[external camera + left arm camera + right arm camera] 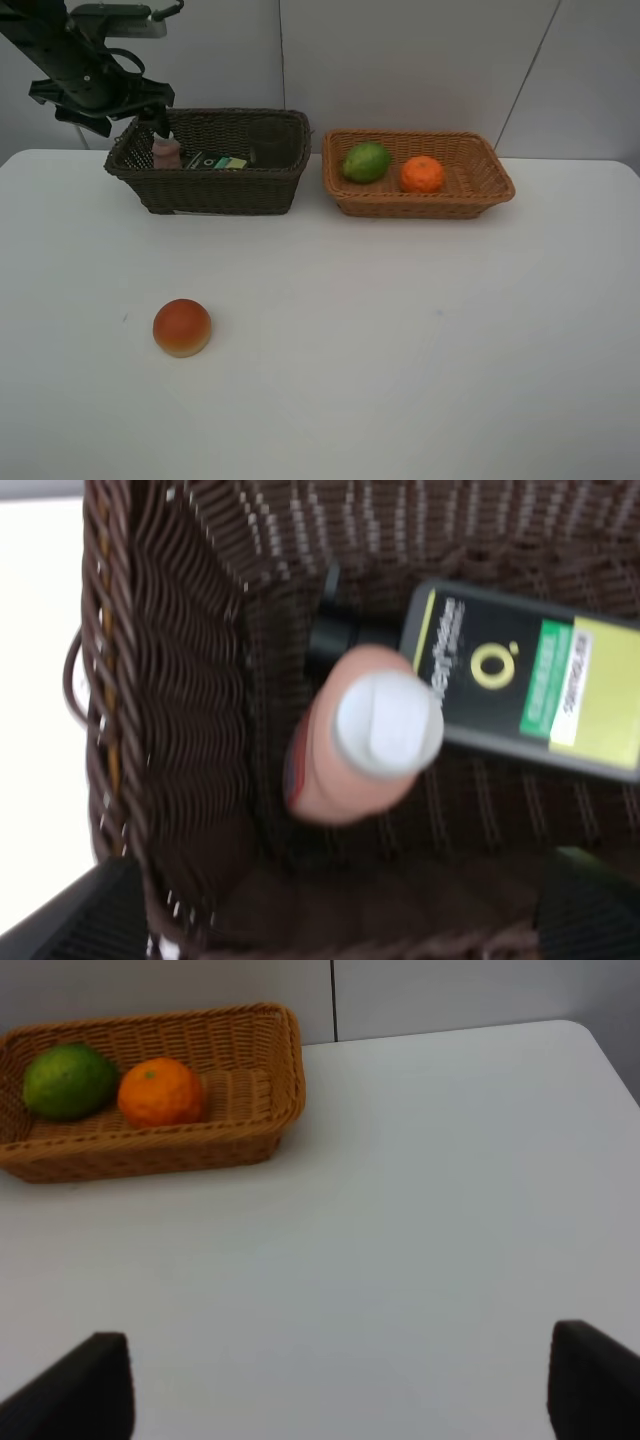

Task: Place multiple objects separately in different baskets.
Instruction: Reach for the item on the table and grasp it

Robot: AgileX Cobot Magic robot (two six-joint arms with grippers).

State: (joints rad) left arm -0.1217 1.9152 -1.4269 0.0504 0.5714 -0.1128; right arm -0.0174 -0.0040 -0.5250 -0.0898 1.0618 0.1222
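My left gripper hangs open over the left end of the dark brown basket. Below it, the pink white-capped bottle stands upright in the basket, free of the fingers. The left wrist view shows its white cap beside the lying dark pump bottle, with the fingertips spread wide. A lime and a tangerine lie in the light basket. The red-orange fruit sits on the table. My right gripper is open over bare table.
The white table carries both baskets side by side along its back edge, near the wall. In the right wrist view the light basket with the lime and the tangerine lies well ahead of the fingers.
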